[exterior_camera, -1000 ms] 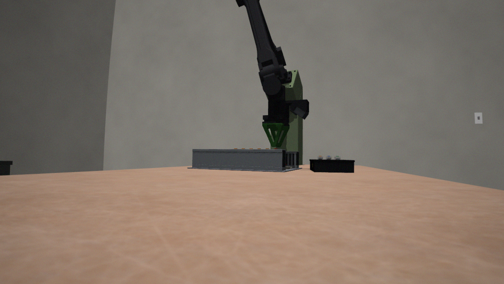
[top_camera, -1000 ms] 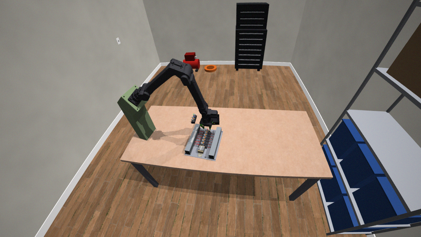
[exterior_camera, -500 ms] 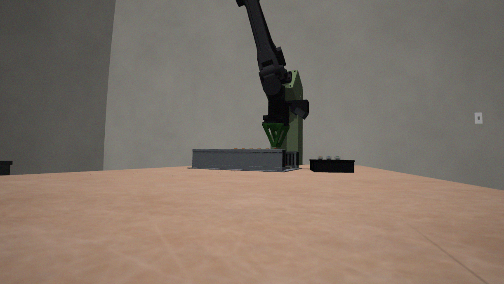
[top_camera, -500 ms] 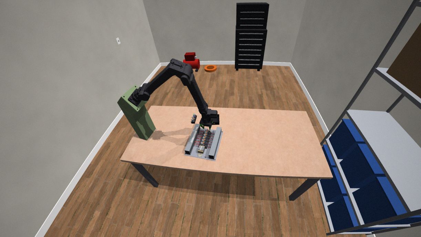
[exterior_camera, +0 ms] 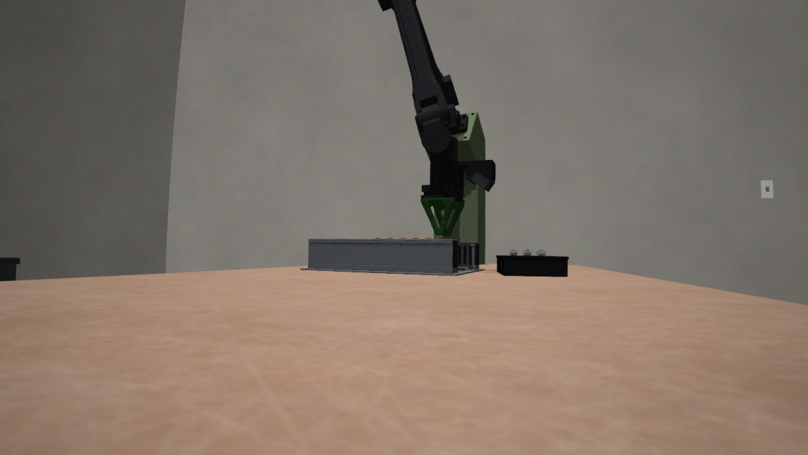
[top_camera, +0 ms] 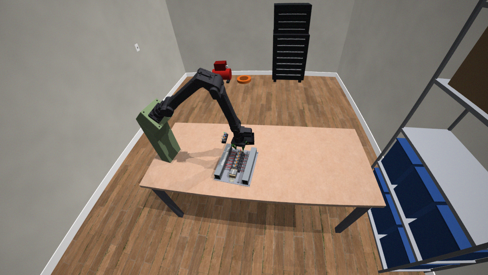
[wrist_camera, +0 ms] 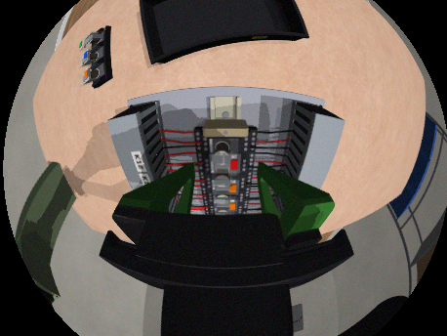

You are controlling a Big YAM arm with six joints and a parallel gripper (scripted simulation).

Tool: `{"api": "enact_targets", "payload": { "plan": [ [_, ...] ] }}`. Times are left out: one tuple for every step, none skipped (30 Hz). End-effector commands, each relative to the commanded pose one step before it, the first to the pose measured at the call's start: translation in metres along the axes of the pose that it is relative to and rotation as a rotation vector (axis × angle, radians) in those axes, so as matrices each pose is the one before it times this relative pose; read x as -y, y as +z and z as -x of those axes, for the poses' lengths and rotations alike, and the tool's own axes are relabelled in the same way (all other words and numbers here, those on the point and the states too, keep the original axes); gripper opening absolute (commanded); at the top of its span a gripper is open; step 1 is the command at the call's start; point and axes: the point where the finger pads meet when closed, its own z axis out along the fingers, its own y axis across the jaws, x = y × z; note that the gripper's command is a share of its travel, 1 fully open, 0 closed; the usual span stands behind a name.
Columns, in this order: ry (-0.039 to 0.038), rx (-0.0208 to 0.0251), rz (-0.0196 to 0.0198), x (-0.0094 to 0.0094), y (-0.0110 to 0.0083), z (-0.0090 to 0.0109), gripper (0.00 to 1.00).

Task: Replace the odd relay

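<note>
The relay with the red test button (wrist_camera: 222,161) sits at the end of the row, its button on the right in the wrist view. The other visible relays, such as the first orange-button relay (wrist_camera: 222,185), have buttons on the same side. My gripper (wrist_camera: 225,168) (exterior_camera: 444,233) (top_camera: 238,148) is open, its green fingers either side of the row, just above the red-button relay. Three spares stand in a black holder (wrist_camera: 108,61): an orange-button spare (wrist_camera: 95,74), a blue one (wrist_camera: 94,57) and a green one. Their buttons face left. The black tray (wrist_camera: 220,26) (exterior_camera: 533,266) is empty.
Grey wire ducts (wrist_camera: 128,147) (wrist_camera: 319,147) (exterior_camera: 381,256) flank the row, with red and black wires between. A beige end block (wrist_camera: 225,129) adjoins the red-button relay. The green arm pedestal (top_camera: 158,136) stands at the table's left.
</note>
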Motion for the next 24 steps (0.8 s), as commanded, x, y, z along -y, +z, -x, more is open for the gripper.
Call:
{"api": "enact_targets", "payload": {
  "plan": [
    [0.00325, 0.02136, -0.03449, 0.01428, -0.01381, 0.01116, 0.59],
    [0.00002, 0.00001, -0.00008, 0.00008, -0.00001, 0.00001, 0.59],
    [0.00002, 0.00001, -0.00007, 0.00007, -0.00001, 0.00001, 0.59],
    [0.00002, 0.00001, -0.00006, 0.00006, 0.0, 0.00001, 0.59],
    [0.0, 0.0, 0.0, 0.0, 0.0, 0.0, 0.59],
    [0.0, 0.0, 0.0, 0.0, 0.0, 0.0, 0.59],
    [0.00001, 0.00001, -0.00005, 0.00005, 0.0, 0.00001, 0.59],
    [0.00001, 0.00001, -0.00004, 0.00004, 0.0, 0.0, 0.59],
    [0.00001, 0.00001, -0.00004, 0.00004, 0.0, 0.0, 0.59],
    [0.00001, 0.0, -0.00003, 0.00003, 0.0, 0.0, 0.59],
    [0.00001, 0.0, -0.00003, 0.00003, 0.0, 0.0, 0.59],
    [0.00001, 0.0, -0.00002, 0.00002, 0.0, 0.0, 0.59],
    [0.00001, 0.0, -0.00002, 0.00002, 0.0, 0.0, 0.59],
    [0.0, 0.0, -0.00001, 0.00001, 0.0, 0.0, 0.59],
    [0.0, -0.00001, 0.00001, 0.0, 0.00004, 0.0, 0.59],
    [-0.00002, -0.00002, 0.00006, -0.00003, 0.00011, 0.0, 0.59],
    [-0.00004, -0.00005, 0.00016, -0.00008, 0.00023, 0.0, 0.59],
    [-0.00007, -0.0001, 0.00029, -0.00015, 0.00039, 0.0, 0.59],
    [-0.00012, -0.00016, 0.00048, -0.00025, 0.00061, -0.00001, 0.59],
    [-0.00018, -0.00024, 0.00072, -0.00037, 0.00088, -0.00001, 0.59],
    [-0.00025, -0.00033, 0.001, -0.00052, 0.00119, -0.00002, 0.59],
    [0.0, 0.0, 0.0, 0.0, 0.0, 0.0, 0.59],
    [0.0, 0.0, 0.0, 0.0, 0.0, 0.0, 0.59],
    [-0.00034, -0.00044, 0.00133, -0.00069, 0.00154, -0.00003, 0.59]
  ]
}}
